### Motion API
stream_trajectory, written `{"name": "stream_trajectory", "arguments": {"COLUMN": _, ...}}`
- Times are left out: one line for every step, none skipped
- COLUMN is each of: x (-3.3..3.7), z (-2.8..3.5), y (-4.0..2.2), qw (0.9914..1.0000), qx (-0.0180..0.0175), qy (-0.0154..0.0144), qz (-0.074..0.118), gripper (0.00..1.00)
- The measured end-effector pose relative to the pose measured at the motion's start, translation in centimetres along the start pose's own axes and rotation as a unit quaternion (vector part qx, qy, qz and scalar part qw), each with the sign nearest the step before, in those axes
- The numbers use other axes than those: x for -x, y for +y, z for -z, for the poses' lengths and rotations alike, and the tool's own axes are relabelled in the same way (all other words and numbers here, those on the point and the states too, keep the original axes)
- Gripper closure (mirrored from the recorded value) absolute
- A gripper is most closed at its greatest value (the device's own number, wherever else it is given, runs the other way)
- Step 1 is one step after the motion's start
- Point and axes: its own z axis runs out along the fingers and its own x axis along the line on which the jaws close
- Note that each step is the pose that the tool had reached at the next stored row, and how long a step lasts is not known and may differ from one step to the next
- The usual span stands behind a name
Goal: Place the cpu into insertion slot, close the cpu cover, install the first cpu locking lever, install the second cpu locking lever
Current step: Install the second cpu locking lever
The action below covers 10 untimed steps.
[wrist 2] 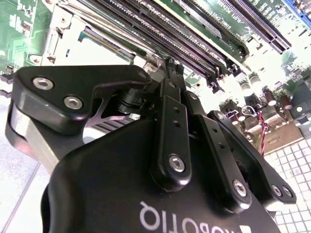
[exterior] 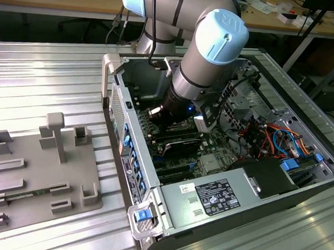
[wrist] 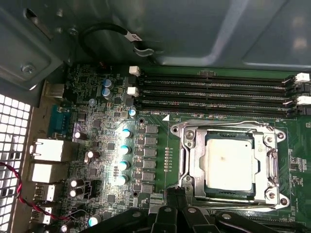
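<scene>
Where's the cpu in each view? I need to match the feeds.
First wrist view: the cpu lies in the socket, framed by the cpu cover, next to the memory slots.
Second wrist view: can't make it out; the gripper blocks much of the board.
Exterior view: hidden under the arm.
Shared landmark: the memory slots, seen in both wrist views.

Cpu [wrist: 228,164]: pale silvery metal top, dull satin sheen. 
Cpu cover [wrist: 194,160]: bright bare metal frame, smooth, glinting at edges. 
Motherboard [wrist: 112,121]: green matt board; capacitor tops shiny metal. 
Gripper [wrist 2: 170,65]: black matt links, polished steel screw heads. 
Bench [exterior: 45,78]: ribbed aluminium, brushed. 
Fixture tray [exterior: 33,173]: grey matt plastic.
</scene>
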Motion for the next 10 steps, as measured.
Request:
{"name": "stream_trajectory", "arguments": {"x": 0.00, "z": 0.09, "y": 0.08, "qw": 1.00000, "qx": -0.0016, "qy": -0.0001, "qz": 0.000, "gripper": 0.89}}
{"name": "stream_trajectory", "arguments": {"x": 0.00, "z": 0.21, "y": 0.20, "qw": 0.99999, "qx": -0.0034, "qy": -0.0003, "qz": 0.000, "gripper": 0.89}}
{"name": "stream_trajectory", "arguments": {"x": 0.01, "z": 0.28, "y": 0.30, "qw": 0.99999, "qx": -0.0051, "qy": -0.0006, "qz": 0.000, "gripper": 0.89}}
{"name": "stream_trajectory", "arguments": {"x": 0.01, "z": 0.33, "y": 0.41, "qw": 0.99997, "qx": -0.0072, "qy": -0.0012, "qz": 0.000, "gripper": 0.89}}
{"name": "stream_trajectory", "arguments": {"x": 0.02, "z": 0.38, "y": 0.63, "qw": 0.99993, "qx": -0.0111, "qy": -0.0031, "qz": 0.000, "gripper": 0.89}}
{"name": "stream_trajectory", "arguments": {"x": 0.04, "z": 0.37, "y": 0.80, "qw": 0.99989, "qx": -0.0136, "qy": -0.0051, "qz": 0.001, "gripper": 0.89}}
{"name": "stream_trajectory", "arguments": {"x": 0.05, "z": 0.34, "y": 0.98, "qw": 0.99983, "qx": -0.0163, "qy": -0.0085, "qz": 0.001, "gripper": 0.89}}
{"name": "stream_trajectory", "arguments": {"x": 0.06, "z": 0.31, "y": 1.14, "qw": 0.99973, "qx": -0.0186, "qy": -0.0136, "qz": 0.002, "gripper": 0.89}}
{"name": "stream_trajectory", "arguments": {"x": 0.06, "z": 0.29, "y": 1.25, "qw": 0.99966, "qx": -0.0199, "qy": -0.0168, "qz": 0.003, "gripper": 0.89}}
{"name": "stream_trajectory", "arguments": {"x": 0.08, "z": 0.27, "y": 1.44, "qw": 0.99952, "qx": -0.0222, "qy": -0.0211, "qz": 0.004, "gripper": 0.89}}
